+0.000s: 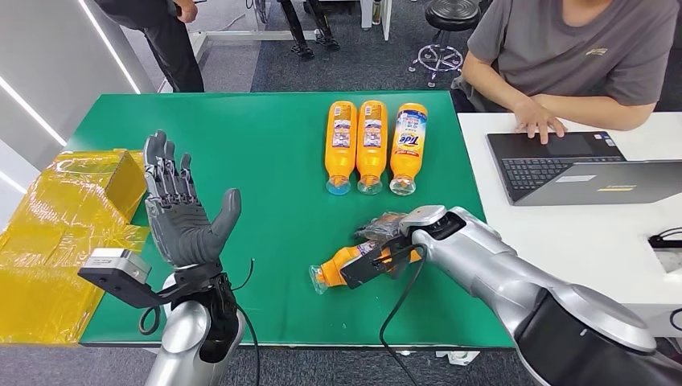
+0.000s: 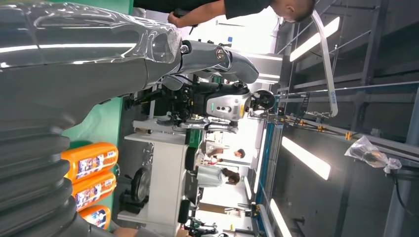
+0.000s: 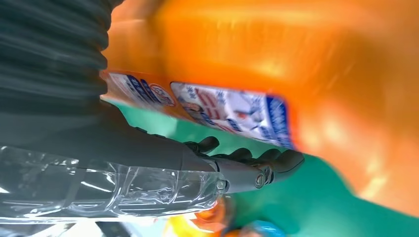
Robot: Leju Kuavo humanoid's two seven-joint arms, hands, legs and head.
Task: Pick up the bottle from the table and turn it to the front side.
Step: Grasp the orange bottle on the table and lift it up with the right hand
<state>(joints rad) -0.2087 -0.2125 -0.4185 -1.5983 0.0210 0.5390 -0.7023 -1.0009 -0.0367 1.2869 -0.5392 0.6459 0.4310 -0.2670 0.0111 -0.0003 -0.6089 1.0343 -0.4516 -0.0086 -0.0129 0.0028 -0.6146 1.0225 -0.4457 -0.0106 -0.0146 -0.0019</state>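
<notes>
Yellow box (image 1: 68, 233) sits at the table's (image 1: 273, 153) left edge. Left hand (image 1: 178, 211) is raised above the table, upright, fingers spread, holding nothing.

Bottle (image 1: 342, 265) lies on its side near the front edge, clear cap end pointing left. Right hand (image 1: 386, 241) is over its body; the right wrist view shows dark fingers (image 3: 267, 157) against the orange side by the label. They have not closed on it yet, and the bottle is still on the cloth.

Three more bottles (image 1: 374, 145) lie in a row further back, well apart from the target. A person at a laptop (image 1: 563, 165) sits on the right.

Handling, my read: rigid plastic, probably filled, so moderately heavy. Skin and label are glossy, so it may slip or roll under a loose grip. Best hold is a wrap around mid-body over the label, not the narrow neck, with firm squeeze before any rotation. The label should end up facing front.
</notes>
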